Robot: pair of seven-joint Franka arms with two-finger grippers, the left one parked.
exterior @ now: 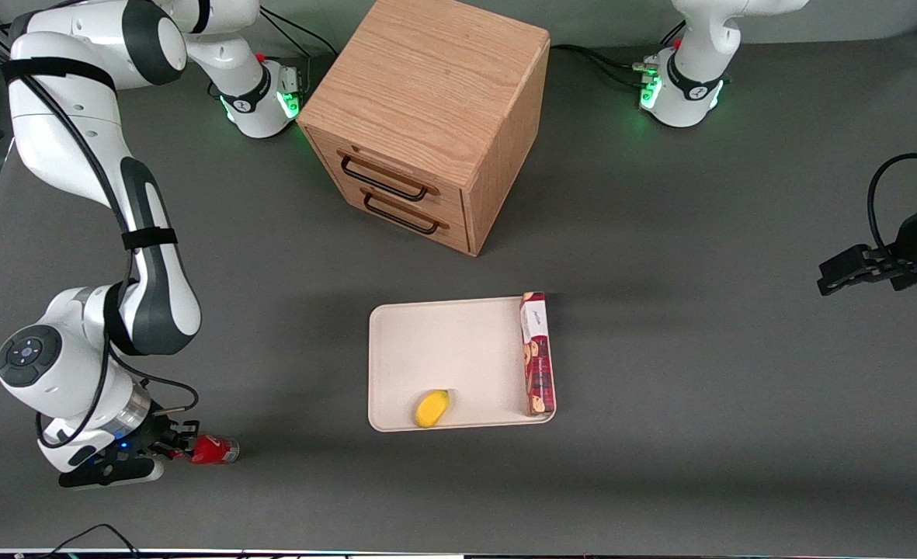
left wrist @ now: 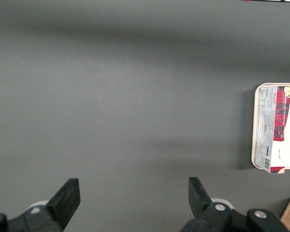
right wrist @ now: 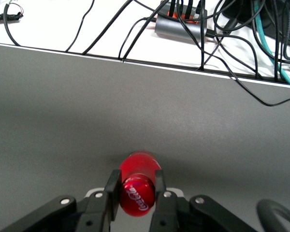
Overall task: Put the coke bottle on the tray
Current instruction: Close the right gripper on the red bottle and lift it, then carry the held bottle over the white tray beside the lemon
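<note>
The coke bottle (exterior: 216, 449), red with white script on its cap, is held well above the grey table, toward the working arm's end and close to the table's front edge. My right gripper (exterior: 188, 448) is at its cap end. In the right wrist view the gripper (right wrist: 137, 182) has one black finger (right wrist: 111, 187) on each side of the bottle's cap (right wrist: 135, 195), both touching it, shut on it. The cream-white tray (exterior: 404, 341) lies mid-table, well apart from the bottle and farther from the front camera; its rim also shows in the left wrist view (left wrist: 254, 126).
A yellow lemon (exterior: 432, 408) and a long red-brown biscuit box (exterior: 537, 353) lie on the tray. A wooden drawer cabinet (exterior: 427, 116) stands farther back. The table's front edge (right wrist: 135, 63), with cables past it, is close to the bottle.
</note>
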